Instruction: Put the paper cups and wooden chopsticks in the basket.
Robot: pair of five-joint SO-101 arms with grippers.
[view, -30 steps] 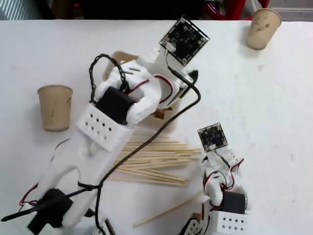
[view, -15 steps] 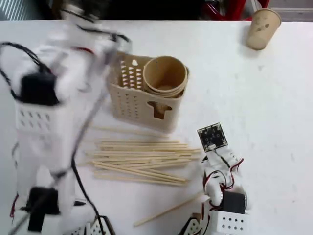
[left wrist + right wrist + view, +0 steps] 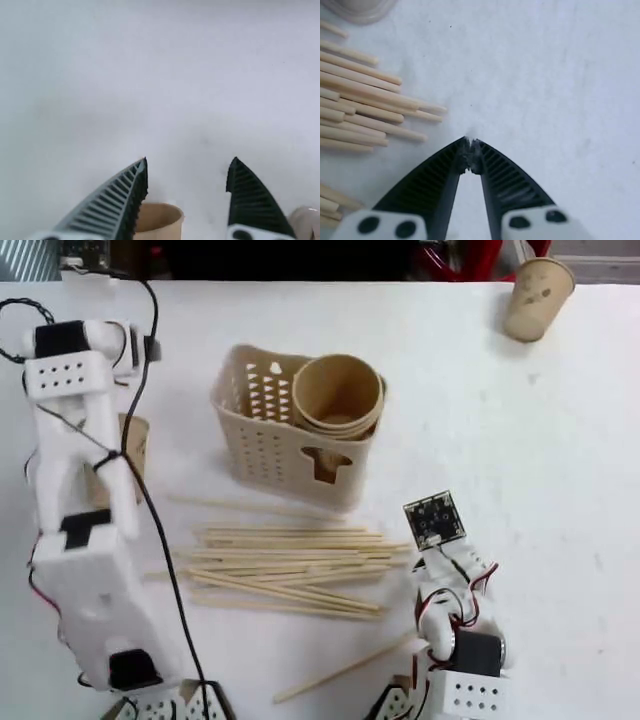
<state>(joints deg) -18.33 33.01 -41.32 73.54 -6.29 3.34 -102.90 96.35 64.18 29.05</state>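
No legible text, no labels (none anywhere)

White arm shells [image 3: 80, 580], black servos [image 3: 60, 338], ribbed black jaws, black and red cables [image 3: 176, 585], square camera board [image 3: 435, 520]

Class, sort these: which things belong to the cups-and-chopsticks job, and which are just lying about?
Job: basket; stacked cups inside it; half-hidden cup under the left arm; far cup at the corner; chopsticks.
Lying about: red object beyond the table.

Stacked cups [image 3: 338, 395] sit in the right side of the basket [image 3: 262, 440], mid-table. Chopsticks [image 3: 290, 565] lie piled just in front of it, one stray stick [image 3: 345, 668] nearer still. Another cup [image 3: 537, 298] stands at the far right corner, and a third cup [image 3: 134, 445] stands left of the basket.
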